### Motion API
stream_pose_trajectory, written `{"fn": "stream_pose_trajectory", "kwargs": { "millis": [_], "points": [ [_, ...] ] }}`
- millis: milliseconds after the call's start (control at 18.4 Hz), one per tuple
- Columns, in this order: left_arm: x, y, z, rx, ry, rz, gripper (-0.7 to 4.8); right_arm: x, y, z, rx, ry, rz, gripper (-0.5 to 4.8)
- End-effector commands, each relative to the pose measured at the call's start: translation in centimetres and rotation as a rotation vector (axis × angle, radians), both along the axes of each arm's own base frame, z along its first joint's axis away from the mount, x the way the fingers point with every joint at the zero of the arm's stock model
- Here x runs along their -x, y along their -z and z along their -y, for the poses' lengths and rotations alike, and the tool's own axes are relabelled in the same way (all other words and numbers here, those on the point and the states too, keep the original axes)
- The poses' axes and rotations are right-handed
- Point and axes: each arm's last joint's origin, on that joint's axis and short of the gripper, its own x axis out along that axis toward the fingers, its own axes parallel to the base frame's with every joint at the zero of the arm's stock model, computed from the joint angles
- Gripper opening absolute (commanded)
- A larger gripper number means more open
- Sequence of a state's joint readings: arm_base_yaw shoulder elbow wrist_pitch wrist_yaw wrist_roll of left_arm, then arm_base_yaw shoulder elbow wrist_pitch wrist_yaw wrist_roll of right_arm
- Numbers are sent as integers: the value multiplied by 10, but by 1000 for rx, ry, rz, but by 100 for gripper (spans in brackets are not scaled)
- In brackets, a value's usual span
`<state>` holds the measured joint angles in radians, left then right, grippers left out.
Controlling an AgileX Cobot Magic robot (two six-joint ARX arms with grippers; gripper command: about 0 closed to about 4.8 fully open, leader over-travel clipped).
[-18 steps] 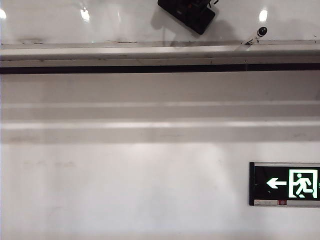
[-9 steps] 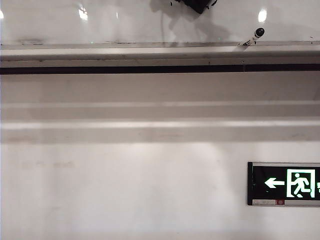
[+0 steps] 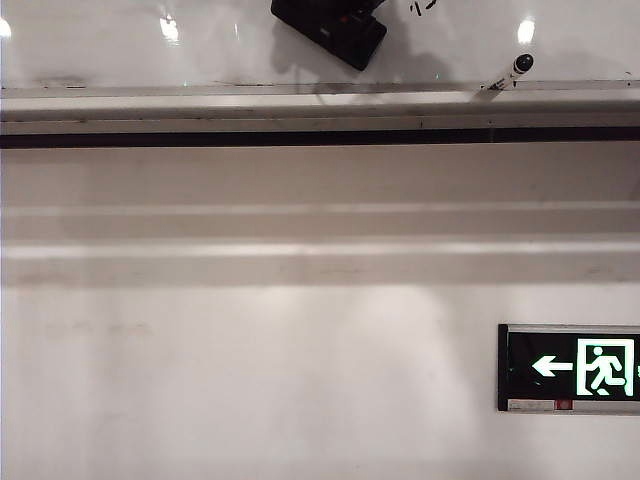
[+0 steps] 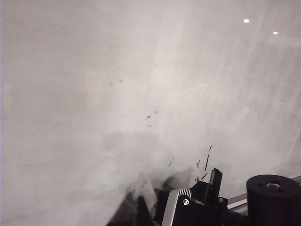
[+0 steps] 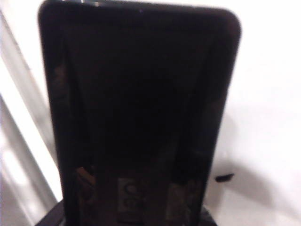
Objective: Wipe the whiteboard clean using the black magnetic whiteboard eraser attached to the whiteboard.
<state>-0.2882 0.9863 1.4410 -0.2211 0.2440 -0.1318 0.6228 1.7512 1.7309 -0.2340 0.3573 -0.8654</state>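
The whiteboard (image 3: 200,45) is filling the top strip of the exterior view, its glossy face mirroring round lamp spots, with the long grey rail (image 3: 300,105) running along its lower edge. The black eraser (image 3: 330,30) is lying tilted against the board near the top edge of that view, a little left of the middle, and it is throwing a soft shadow on the gloss around it. A few black pen strokes (image 3: 422,8) are showing just to its right. A marker (image 3: 512,72) is leaning on the rail further right, well apart from the eraser.

In the right wrist view the eraser (image 5: 136,113) is taking up nearly the whole picture, its rounded dark back facing the camera and the white board (image 5: 268,94) lying behind it. The right claw is sitting at the eraser and carrying it, though its fingers are hidden in the dark at the picture's edge.

The left wrist view is showing the board (image 4: 117,70) close up, speckled with small black marks (image 4: 207,157). The left claw (image 4: 188,207) is hovering by the board; whether it is wide or narrow I cannot tell.

Below the rail, the matte wall (image 3: 250,380) is carrying a green-lit exit sign (image 3: 570,367) at the right.
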Motion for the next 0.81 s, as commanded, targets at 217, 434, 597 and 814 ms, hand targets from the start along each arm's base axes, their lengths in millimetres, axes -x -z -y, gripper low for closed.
{"fn": "stream_pose_trajectory", "kwargs": {
  "millis": [217, 434, 597, 814],
  "points": [
    [3, -4, -1, 9, 9, 26, -6, -1, -39, 25, -73, 356, 259, 0],
    [3, -4, -1, 10, 9, 27, -6, 13, -66, 52, -90, 412, 320, 0],
    [4, -4, -1, 10, 9, 28, -6, 27, -92, 94, -91, 425, 367, 0],
    [4, -4, -1, 21, 17, 21, -6, 30, -92, 118, -39, 284, 297, 0]
  ]
}}
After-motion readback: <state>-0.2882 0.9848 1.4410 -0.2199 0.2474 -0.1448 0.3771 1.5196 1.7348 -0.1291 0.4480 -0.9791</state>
